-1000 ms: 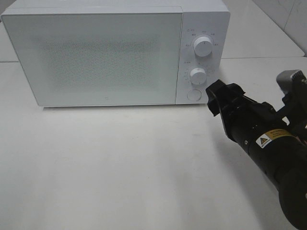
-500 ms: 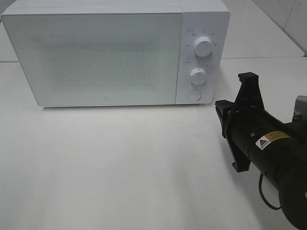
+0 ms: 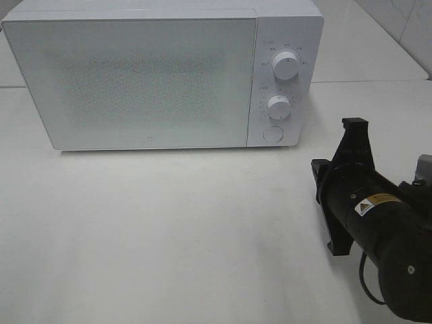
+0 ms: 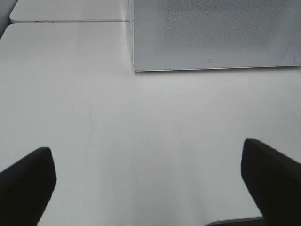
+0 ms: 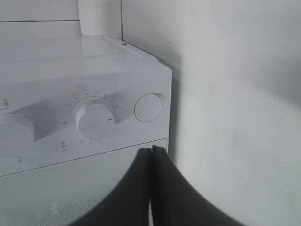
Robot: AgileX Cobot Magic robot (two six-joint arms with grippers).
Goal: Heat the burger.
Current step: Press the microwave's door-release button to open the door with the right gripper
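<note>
The white counter point(image 3: 169, 229) carries a white microwave point(image 3: 162, 74) with its door point(image 3: 135, 81) closed. The burger shows in no view, so its place relative to either gripper cannot be told. The right gripper point(image 5: 152, 155) is closed on nothing and points at the control panel, near the lower knob point(image 5: 95, 120) and round button point(image 5: 148, 107). The left gripper point(image 4: 150, 188) hangs wide open over bare counter before the door.

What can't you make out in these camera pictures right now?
Burger: in no view; the microwave has its frosted door shut, hiding the inside.
Dial markings: too small to read, exterior high view.
Left hand: outside the exterior high view; its wrist view's edges cut off both fingers.
</note>
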